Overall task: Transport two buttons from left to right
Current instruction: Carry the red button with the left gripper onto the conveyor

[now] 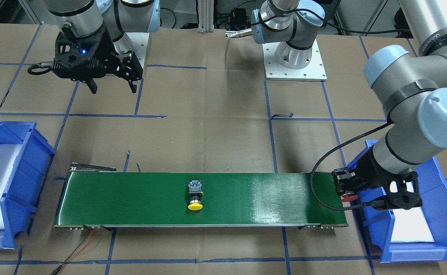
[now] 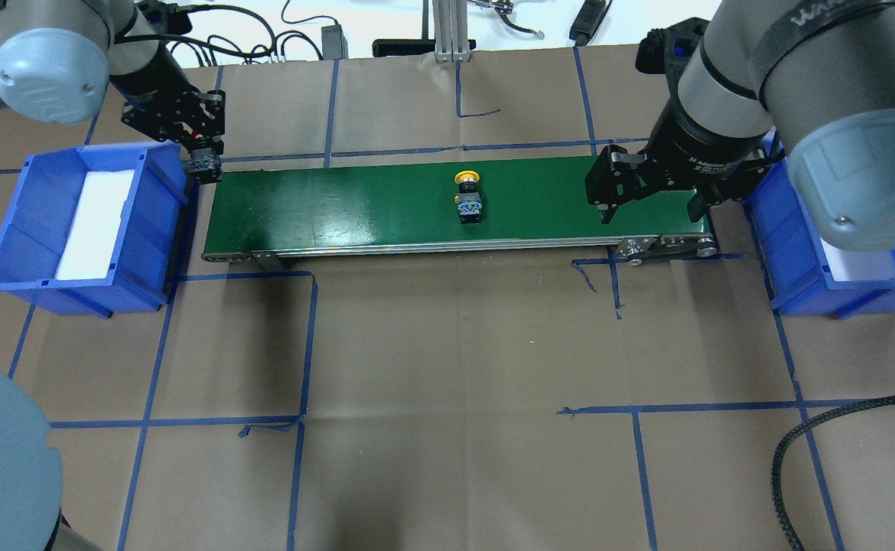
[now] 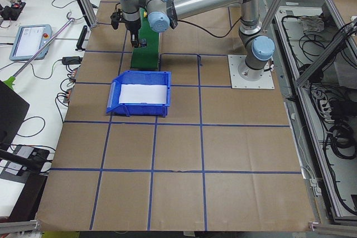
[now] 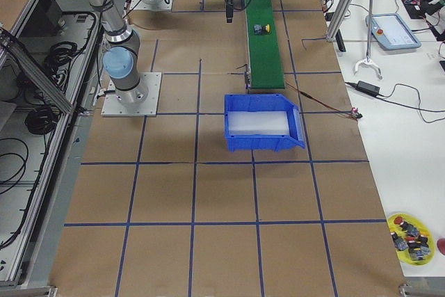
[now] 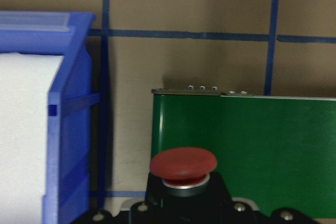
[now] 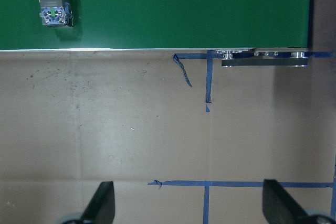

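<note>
The red-capped button (image 5: 183, 163) is held in my left gripper (image 2: 204, 164), just above the left end of the green conveyor belt (image 2: 340, 207), beside the left blue bin (image 2: 149, 252). In the front view this button (image 1: 349, 198) shows under the left gripper (image 1: 346, 190). The yellow-capped button (image 2: 468, 197) lies on its side near the middle of the belt; it also shows in the front view (image 1: 195, 195) and at the top left of the right wrist view (image 6: 52, 3). My right gripper (image 2: 650, 208) is open and empty, hovering over the bare table beside the belt's right end.
A second blue bin (image 2: 799, 260) with a white liner stands past the belt's right end. The left bin also has a white liner. Blue tape lines cross the brown table. A yellow dish of spare buttons (image 4: 411, 236) sits far off on a side table.
</note>
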`<state>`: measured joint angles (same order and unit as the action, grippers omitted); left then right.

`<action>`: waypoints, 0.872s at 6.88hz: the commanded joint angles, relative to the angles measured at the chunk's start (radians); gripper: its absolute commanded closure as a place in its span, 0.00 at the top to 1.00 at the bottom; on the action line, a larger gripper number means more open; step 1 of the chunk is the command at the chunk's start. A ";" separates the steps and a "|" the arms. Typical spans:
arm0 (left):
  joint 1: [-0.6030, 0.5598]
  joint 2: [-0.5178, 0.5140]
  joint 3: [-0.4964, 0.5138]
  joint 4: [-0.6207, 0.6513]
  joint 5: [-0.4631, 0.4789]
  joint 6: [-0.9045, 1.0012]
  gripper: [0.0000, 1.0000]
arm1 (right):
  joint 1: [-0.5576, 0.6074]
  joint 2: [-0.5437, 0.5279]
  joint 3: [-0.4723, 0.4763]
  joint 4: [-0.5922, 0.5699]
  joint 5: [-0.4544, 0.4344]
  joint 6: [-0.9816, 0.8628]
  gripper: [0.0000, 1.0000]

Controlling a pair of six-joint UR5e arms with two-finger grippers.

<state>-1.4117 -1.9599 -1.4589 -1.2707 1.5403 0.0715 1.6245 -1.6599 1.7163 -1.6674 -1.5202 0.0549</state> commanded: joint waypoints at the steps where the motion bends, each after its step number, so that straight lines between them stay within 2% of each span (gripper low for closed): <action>1: -0.030 -0.037 -0.108 0.162 0.000 -0.090 0.10 | 0.000 0.000 0.002 0.000 0.000 0.000 1.00; 2: -0.042 -0.053 -0.173 0.286 0.003 -0.110 0.10 | 0.000 0.000 0.002 0.000 0.000 0.000 1.00; 4: -0.046 -0.053 -0.207 0.306 0.004 -0.111 0.11 | 0.000 0.000 0.002 0.000 0.000 0.000 1.00; 5: -0.046 -0.054 -0.207 0.306 -0.002 -0.111 0.78 | 0.002 0.000 0.002 0.000 0.002 0.000 1.00; 6: -0.046 -0.053 -0.195 0.306 -0.005 -0.110 0.99 | 0.002 0.000 0.000 0.000 0.002 0.000 1.00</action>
<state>-1.4568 -2.0128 -1.6605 -0.9670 1.5395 -0.0391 1.6254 -1.6598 1.7177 -1.6674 -1.5191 0.0552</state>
